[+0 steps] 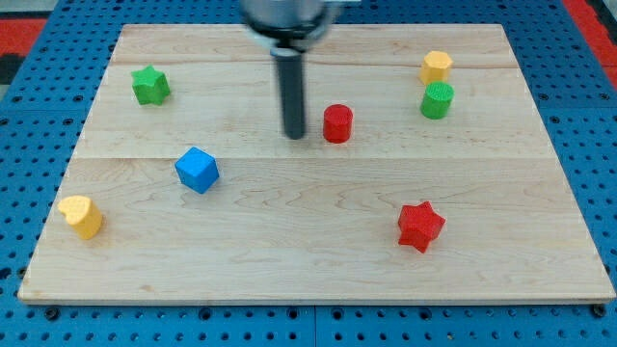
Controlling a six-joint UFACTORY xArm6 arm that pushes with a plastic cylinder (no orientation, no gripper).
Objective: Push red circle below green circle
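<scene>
Presently, my tip [294, 136] stands bare, holding nothing, just left of the red circle [337, 124] at frame centre.
Risk: an off-centre shove rightward deflects it, missing below the green circle [437, 100], upper right.

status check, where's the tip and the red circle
My tip just left of red circle, small gap. Green circle up-right of it. Path rightward clear.
</scene>
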